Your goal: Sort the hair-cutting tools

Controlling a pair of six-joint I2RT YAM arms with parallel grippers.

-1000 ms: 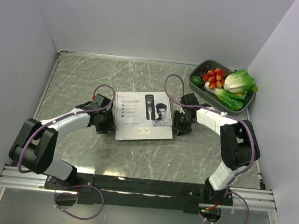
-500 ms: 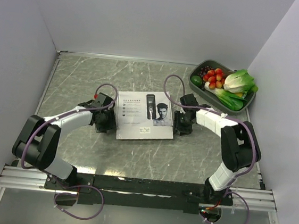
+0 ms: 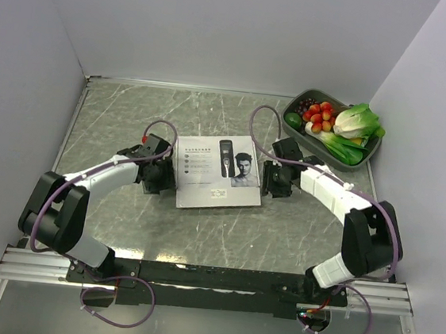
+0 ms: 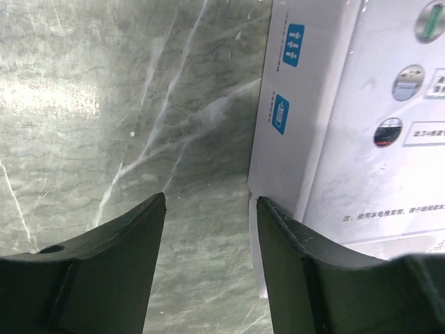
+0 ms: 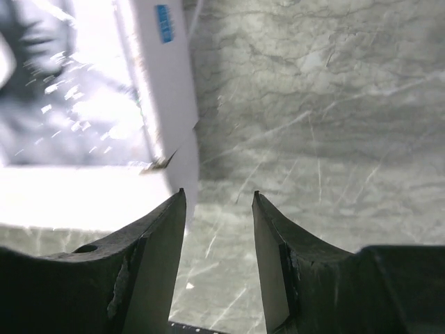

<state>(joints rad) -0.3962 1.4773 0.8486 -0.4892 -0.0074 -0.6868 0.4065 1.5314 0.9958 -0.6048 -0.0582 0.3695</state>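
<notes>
Since a second ago your left pincer [image 4: 211, 198] has widened, and the white box [image 3: 218, 174] has slid slightly toward the right pincer [image 5: 219, 193]. Both pincers stand apart and empty, flanking the box on the table [image 3: 200, 236]. The hair-cutting tools are hidden from view. A vegetable bin [image 3: 304, 97] sits beyond the right pincer.

We are looking at the clipper box [image 3: 218, 174] lying flat near the middle of the table [image 3: 132, 118], with the left gripper [image 3: 166, 178] sitting just beside its left edge and the right gripper [image 3: 269, 180] just beside its right edge. The bin of vegetables [image 3: 297, 103] is sitting in the far right corner, behind the right gripper.
</notes>
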